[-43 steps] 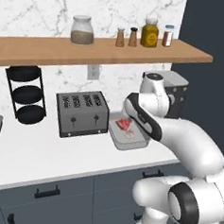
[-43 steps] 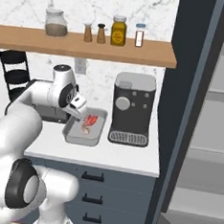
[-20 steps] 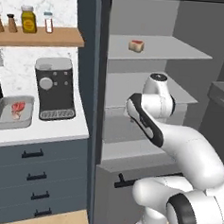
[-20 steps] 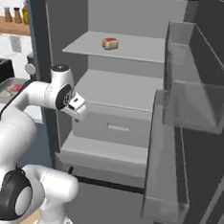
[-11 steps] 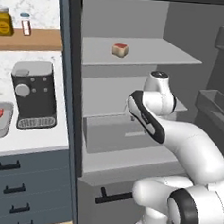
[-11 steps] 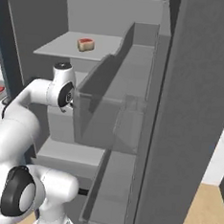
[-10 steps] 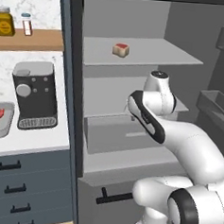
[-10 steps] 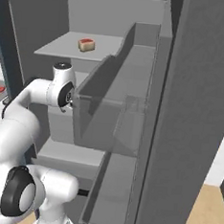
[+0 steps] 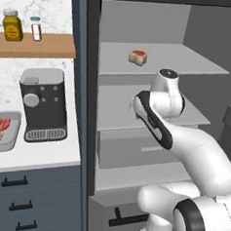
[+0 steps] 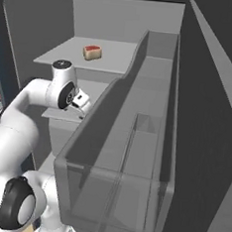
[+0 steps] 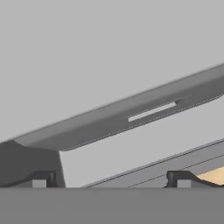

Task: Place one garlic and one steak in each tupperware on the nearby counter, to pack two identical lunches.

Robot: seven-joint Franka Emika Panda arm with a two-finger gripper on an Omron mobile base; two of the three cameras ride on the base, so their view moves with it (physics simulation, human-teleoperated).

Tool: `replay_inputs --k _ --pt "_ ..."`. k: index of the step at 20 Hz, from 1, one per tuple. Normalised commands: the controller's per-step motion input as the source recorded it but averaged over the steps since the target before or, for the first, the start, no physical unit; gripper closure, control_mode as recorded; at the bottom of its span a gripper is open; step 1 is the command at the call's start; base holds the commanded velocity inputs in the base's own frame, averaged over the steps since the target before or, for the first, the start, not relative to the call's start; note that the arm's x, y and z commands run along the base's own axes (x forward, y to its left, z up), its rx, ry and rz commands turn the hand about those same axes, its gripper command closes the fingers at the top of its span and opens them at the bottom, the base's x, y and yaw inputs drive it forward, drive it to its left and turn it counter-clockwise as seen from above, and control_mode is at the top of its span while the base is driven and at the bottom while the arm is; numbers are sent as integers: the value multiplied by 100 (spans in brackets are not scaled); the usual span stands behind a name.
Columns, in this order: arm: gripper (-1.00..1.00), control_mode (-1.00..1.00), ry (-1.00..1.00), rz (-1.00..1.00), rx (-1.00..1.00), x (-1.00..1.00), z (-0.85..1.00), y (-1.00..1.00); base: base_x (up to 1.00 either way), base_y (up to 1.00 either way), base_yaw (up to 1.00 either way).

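A tall dark-grey open fridge [image 9: 134, 153] with pale grey shelves was seen beside a black coffee machine [image 9: 42, 105]. A long wooden wall shelf [image 9: 39, 46] was mounted above the machine, and an amber jar [image 9: 13, 25] and a small red-labelled shaker [image 9: 36, 29] were set on it.

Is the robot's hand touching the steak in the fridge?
Apart. In the left base view the steak sits on the upper shelf, with the gripper well below it.
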Motion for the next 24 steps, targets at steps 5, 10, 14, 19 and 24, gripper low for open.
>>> replay_inputs --k 5,10,14,19,24 --pt "-100 -100 -63 21 0 -38 100 -2 0 0 0" --pt "-100 -100 -44 11 -3 -31 100 0 0 0 0" --pt "-100 -100 -14 2 -8 -1 100 -1 0 0 0" --pt "-100 -100 8 0 -12 1 100 -3 0 0 0" --pt "-100 -100 22 1 -13 28 72 0 0 0 0"
